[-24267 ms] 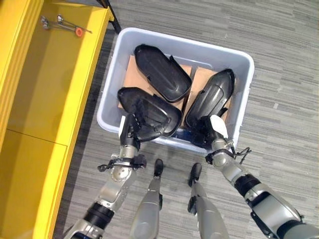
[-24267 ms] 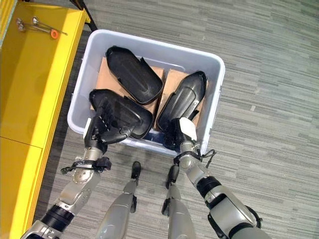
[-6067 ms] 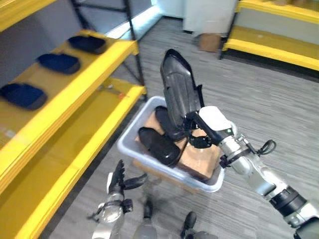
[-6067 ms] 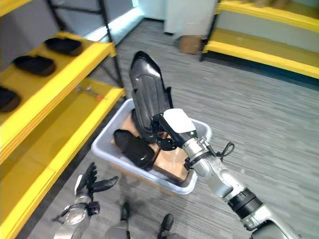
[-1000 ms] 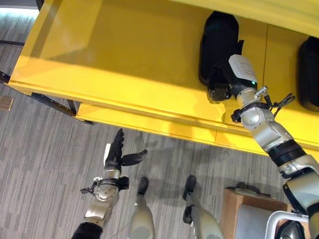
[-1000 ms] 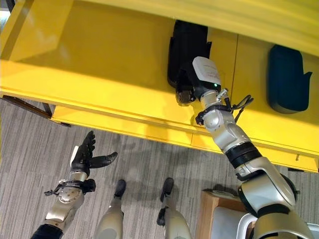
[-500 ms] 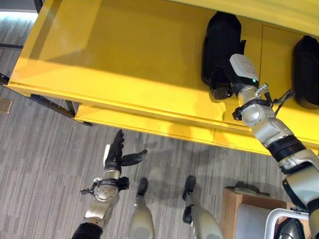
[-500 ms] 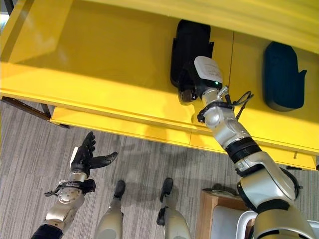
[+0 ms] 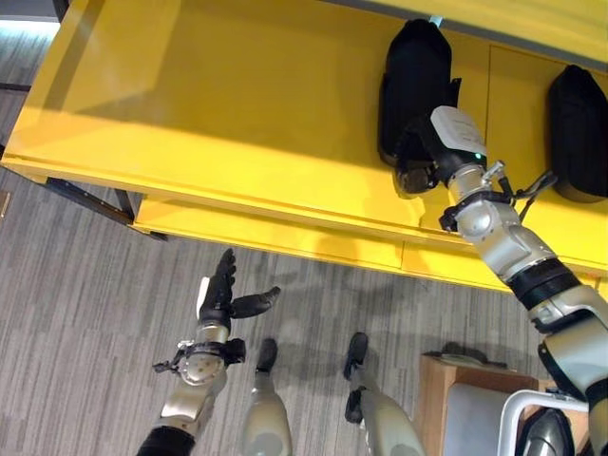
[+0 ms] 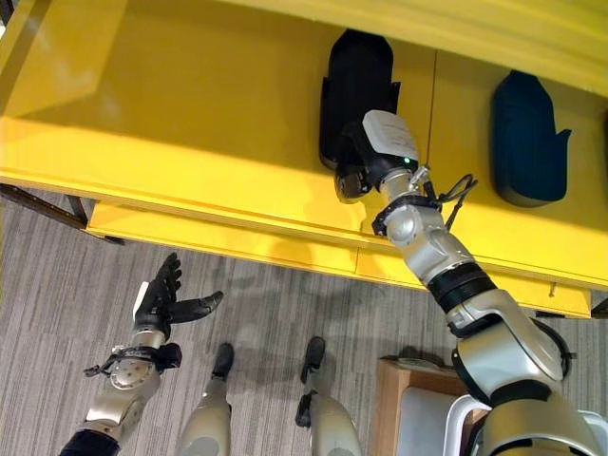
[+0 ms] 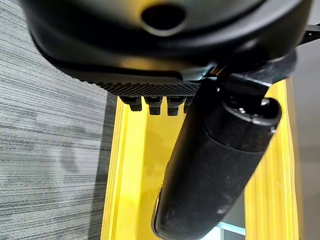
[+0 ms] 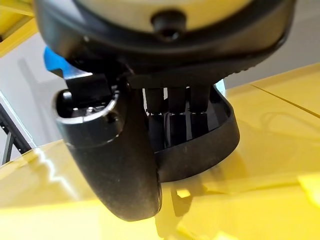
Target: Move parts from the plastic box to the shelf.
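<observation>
We see the right hand gripping the black part's near end, its long axis pointing deeper into the yellow shelf (left hand open, idle).

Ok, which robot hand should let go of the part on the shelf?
The right robot hand: its fingers curl round the black part lying on the yellow shelf. The left robot hand hangs open over the floor.

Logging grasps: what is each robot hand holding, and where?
Right robot hand grips the black part by its near end, on the yellow shelf. Left robot hand holds nothing.
</observation>
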Tool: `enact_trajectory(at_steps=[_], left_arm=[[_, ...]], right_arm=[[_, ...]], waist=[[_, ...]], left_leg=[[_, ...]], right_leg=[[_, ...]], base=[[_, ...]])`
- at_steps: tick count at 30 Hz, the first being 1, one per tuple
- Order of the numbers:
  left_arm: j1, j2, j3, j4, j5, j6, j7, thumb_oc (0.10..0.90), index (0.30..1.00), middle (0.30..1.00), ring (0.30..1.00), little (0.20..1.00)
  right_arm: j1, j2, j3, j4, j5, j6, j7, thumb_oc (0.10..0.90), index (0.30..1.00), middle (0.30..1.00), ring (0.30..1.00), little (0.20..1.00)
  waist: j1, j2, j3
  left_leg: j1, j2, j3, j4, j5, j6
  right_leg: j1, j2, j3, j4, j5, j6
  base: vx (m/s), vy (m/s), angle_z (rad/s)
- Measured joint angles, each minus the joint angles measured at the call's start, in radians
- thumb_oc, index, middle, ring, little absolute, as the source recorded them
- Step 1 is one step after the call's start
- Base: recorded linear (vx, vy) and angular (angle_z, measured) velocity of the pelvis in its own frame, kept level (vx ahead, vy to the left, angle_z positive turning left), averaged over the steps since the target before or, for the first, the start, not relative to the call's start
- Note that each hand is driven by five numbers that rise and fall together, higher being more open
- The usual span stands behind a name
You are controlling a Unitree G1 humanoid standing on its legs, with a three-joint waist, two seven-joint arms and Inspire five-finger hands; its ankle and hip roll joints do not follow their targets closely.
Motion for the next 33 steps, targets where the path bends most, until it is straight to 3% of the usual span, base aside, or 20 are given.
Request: enact_trajectory(at_steps=[17,18,19,20,21,33], left_arm=[[-0.009,0.0,-0.001,0.0,0.0,0.0,0.001,0.9,1.0,1.0,1.0,1.0],[-0.008,0.0,-0.001,0.0,0.0,0.0,0.001,0.9,1.0,1.0,1.0,1.0],[-0.008,0.0,-0.001,0.0,0.0,0.0,0.001,0.9,1.0,1.0,1.0,1.0],[-0.008,0.0,-0.001,0.0,0.0,0.0,0.001,0.9,1.0,1.0,1.0,1.0],[-0.009,0.0,-0.001,0.0,0.0,0.0,0.002,0.9,1.0,1.0,1.0,1.0],[-0.005,0.0,0.001,0.0,0.0,0.0,0.006,0.9,1.0,1.0,1.0,1.0]], right_arm=[[0.0,0.0,0.0,-0.001,0.0,-0.007,-0.001,0.4,0.3,0.3,0.3,0.3],[0.0,0.0,0.0,-0.001,0.0,-0.007,-0.001,0.429,0.341,0.341,0.341,0.341],[0.0,0.0,0.0,-0.001,0.0,-0.006,-0.001,0.567,0.533,0.533,0.533,0.533],[0.0,0.0,0.0,-0.001,0.0,-0.006,-0.001,0.796,0.855,0.855,0.855,0.855],[0.0,0.001,0.0,-0.001,0.0,-0.006,-0.002,0.9,1.0,1.0,1.0,1.0],[0.027,-0.006,-0.002,-0.054,0.0,0.013,0.006,0.9,1.0,1.0,1.0,1.0]], waist=[[-0.006,0.0,0.0],[-0.006,0.0,0.0],[-0.005,0.0,0.0],[-0.006,0.0,0.0],[-0.006,0.0,0.0],[-0.016,0.0,0.0]], left_leg=[[-0.003,0.0,0.005,0.0,0.0,0.0],[-0.003,0.0,0.005,0.0,0.0,0.0],[-0.003,0.0,0.005,0.0,0.0,0.0],[-0.003,0.0,0.005,0.0,0.0,0.0],[-0.003,0.0,0.005,0.0,0.0,0.0],[-0.005,0.0,0.027,0.0,0.0,0.0]], right_leg=[[-0.011,0.0,0.007,0.005,0.0,0.0],[-0.011,0.0,0.007,0.005,0.0,0.0],[-0.011,0.0,0.007,0.006,0.0,0.0],[-0.011,0.0,0.007,0.006,0.0,0.0],[-0.011,0.0,0.007,0.006,0.0,0.0],[-0.029,0.001,0.027,0.014,0.001,-0.001]], base=[[0.0,0.0,0.0],[0.0,0.0,0.0],[0.0,0.0,0.0],[0.0,0.0,0.0],[0.0,0.0,0.0],[0.0,-0.001,-0.04]])
